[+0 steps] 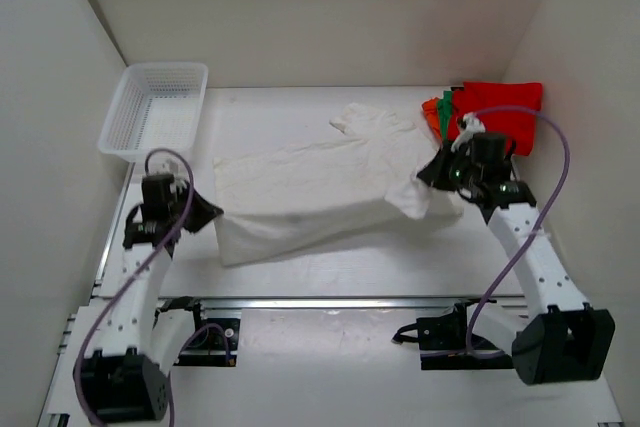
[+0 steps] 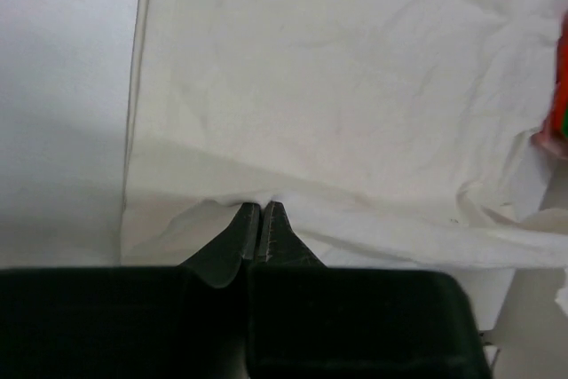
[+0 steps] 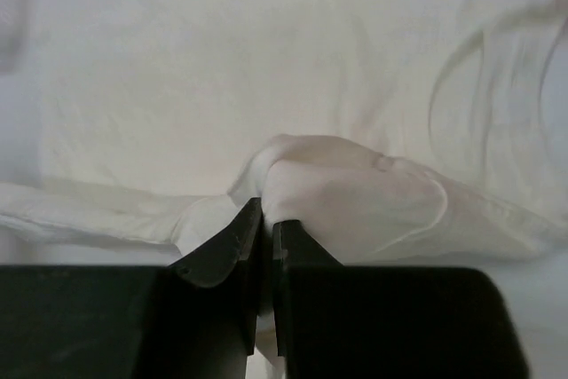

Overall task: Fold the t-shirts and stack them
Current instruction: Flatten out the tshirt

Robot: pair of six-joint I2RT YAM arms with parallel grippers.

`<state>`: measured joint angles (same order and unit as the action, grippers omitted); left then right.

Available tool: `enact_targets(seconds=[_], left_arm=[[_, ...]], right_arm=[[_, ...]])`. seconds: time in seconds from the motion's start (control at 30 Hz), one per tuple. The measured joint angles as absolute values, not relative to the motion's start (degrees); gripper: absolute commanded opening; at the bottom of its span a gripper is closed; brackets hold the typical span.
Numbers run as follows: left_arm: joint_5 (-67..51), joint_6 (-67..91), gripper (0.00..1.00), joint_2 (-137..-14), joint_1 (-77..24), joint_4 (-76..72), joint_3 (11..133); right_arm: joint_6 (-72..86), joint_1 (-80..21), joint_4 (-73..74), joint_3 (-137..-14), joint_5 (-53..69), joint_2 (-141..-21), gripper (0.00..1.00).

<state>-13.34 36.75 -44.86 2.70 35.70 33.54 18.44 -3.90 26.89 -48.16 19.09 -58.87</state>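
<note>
The large white t-shirt (image 1: pixel 320 187) lies spread across the table's middle, its near part lifted into a fold between my two grippers. At the shirt's left edge my left gripper (image 1: pixel 215 214) is shut on a pinch of the white cloth (image 2: pixel 266 193). My right gripper (image 1: pixel 428 175) is shut on a bunched fold of the same shirt (image 3: pixel 337 175) at its right side. A red t-shirt (image 1: pixel 505 112) lies at the back right with orange (image 1: pixel 433 113) and green (image 1: pixel 446 102) cloth at its left edge.
A white mesh basket (image 1: pixel 155 107) stands at the back left, partly over the table's edge. White walls close in the left, back and right sides. A metal rail (image 1: pixel 330 302) runs along the near edge in front of the arm bases.
</note>
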Motion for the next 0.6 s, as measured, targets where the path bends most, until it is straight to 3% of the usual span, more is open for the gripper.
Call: enact_targets(seconds=[0.2,0.37,0.47,0.53,0.57,0.6], left_arm=[[-16.19,35.2,0.0,-67.42,6.57,34.39,73.34],[-17.74,32.05,0.0,-72.53,8.14,36.47,98.78],[-20.16,30.87,0.0,-68.23,7.31,36.51,96.68],[-21.08,31.0,0.0,-62.52,6.07,34.68,85.84],[-21.45,31.22,0.0,-58.74,4.86,33.41,78.15],[-21.74,31.77,0.0,-55.9,3.6,33.58,71.31]], right_arm=[[14.96,-5.87,20.32,-71.99,17.15,-65.71,0.0],[14.46,-0.71,19.77,-77.43,19.09,-59.11,0.0],[14.66,0.01,21.63,-74.83,19.14,-54.08,0.01],[14.92,-1.21,24.32,-70.74,18.63,-50.92,0.02],[15.09,-2.09,25.43,-67.9,18.44,-49.3,0.08],[15.49,-2.79,27.0,-64.64,18.46,-47.99,0.24]])
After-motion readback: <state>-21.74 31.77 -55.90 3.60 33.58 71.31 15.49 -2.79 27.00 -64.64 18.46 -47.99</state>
